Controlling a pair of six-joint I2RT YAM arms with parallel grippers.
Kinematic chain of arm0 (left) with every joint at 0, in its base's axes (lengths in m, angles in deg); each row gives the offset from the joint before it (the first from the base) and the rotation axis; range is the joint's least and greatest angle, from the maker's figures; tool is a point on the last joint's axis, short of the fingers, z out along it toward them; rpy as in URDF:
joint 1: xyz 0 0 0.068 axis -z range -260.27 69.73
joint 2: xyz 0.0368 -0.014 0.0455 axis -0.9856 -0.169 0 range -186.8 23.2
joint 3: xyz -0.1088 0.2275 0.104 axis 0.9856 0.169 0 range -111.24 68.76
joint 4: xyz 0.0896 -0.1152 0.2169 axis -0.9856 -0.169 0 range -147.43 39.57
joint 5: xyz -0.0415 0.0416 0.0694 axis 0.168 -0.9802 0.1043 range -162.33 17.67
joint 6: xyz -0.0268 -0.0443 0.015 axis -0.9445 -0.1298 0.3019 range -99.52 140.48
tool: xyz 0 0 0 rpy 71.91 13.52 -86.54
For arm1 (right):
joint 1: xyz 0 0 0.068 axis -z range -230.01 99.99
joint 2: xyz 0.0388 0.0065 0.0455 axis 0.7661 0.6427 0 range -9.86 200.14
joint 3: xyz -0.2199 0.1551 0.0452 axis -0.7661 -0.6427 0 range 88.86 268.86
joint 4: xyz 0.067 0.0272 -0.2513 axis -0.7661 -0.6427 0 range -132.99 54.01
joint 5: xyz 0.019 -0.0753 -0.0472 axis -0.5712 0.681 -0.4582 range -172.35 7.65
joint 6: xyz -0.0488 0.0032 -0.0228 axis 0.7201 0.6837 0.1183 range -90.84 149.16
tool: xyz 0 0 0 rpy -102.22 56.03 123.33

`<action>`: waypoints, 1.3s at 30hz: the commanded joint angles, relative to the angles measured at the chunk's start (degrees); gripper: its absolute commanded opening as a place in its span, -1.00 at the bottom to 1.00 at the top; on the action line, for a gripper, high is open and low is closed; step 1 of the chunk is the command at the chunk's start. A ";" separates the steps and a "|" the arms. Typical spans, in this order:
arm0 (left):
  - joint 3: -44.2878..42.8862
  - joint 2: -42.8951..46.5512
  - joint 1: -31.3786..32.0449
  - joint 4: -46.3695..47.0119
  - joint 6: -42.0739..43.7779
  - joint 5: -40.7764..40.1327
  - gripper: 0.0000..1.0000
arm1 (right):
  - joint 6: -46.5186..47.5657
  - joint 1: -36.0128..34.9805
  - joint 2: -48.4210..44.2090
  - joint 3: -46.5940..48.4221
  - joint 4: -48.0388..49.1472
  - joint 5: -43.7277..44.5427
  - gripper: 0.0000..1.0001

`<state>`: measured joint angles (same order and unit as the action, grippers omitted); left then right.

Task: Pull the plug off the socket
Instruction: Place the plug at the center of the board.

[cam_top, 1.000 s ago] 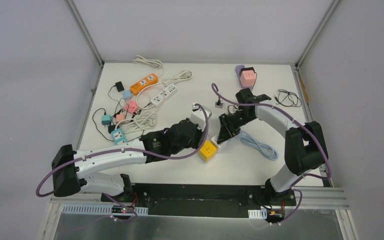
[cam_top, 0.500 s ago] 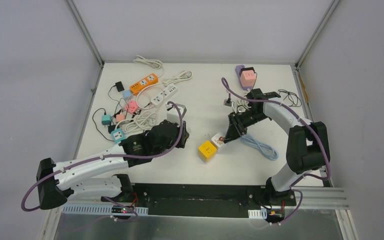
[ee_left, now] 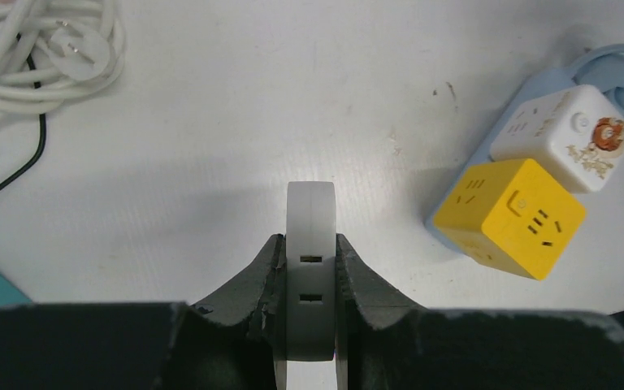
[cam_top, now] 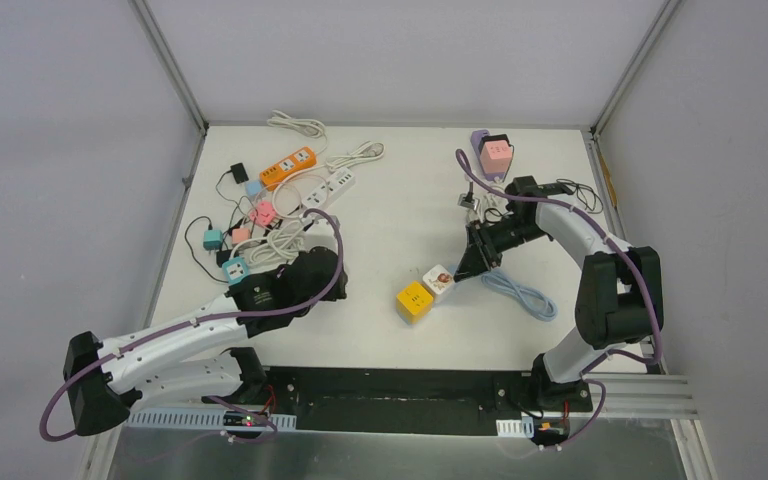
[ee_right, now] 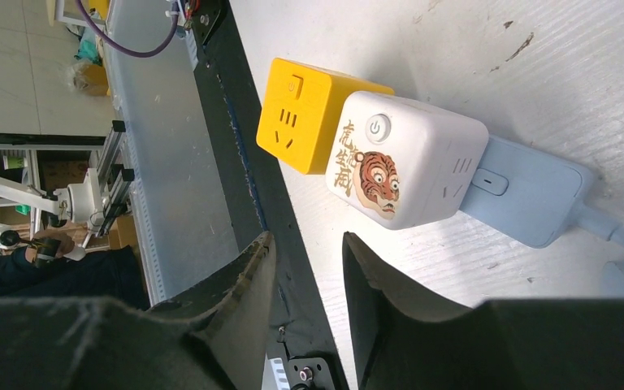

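Observation:
A yellow cube socket [cam_top: 414, 301] [ee_left: 513, 218] sits beside a white cube socket with a tiger picture [cam_top: 439, 279] [ee_right: 406, 162] on a light blue base [ee_right: 528, 203]. My left gripper [cam_top: 326, 270] [ee_left: 310, 240] is shut on a flat white plug [ee_left: 310, 219] with two slots, left of and apart from the yellow cube. The right gripper [cam_top: 470, 262] [ee_right: 309, 244] stands open and empty just right of the white cube, not touching it.
A heap of power strips, small cube sockets and cables [cam_top: 270, 215] fills the far left. A coiled white cable [ee_left: 41, 57] lies near the left gripper. A pink cube on a purple base [cam_top: 493, 152] and a thin black cable [cam_top: 578, 196] lie far right. A light blue cord [cam_top: 516, 290] trails right.
My left arm has drawn back to the left, away from the yellow cube, with the white plug in its jaws. The right gripper has let go of the white cube and backed off.

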<state>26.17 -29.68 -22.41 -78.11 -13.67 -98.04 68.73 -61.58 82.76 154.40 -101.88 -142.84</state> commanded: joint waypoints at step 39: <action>8.29 4.63 -8.81 -10.85 -14.23 0.41 -1.00 | 1.67 2.08 -3.45 -1.04 1.44 -1.63 -0.22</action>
<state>34.00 -26.14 -30.38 -88.64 -26.68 -98.28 68.75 -59.92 82.02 153.61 -101.62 -142.84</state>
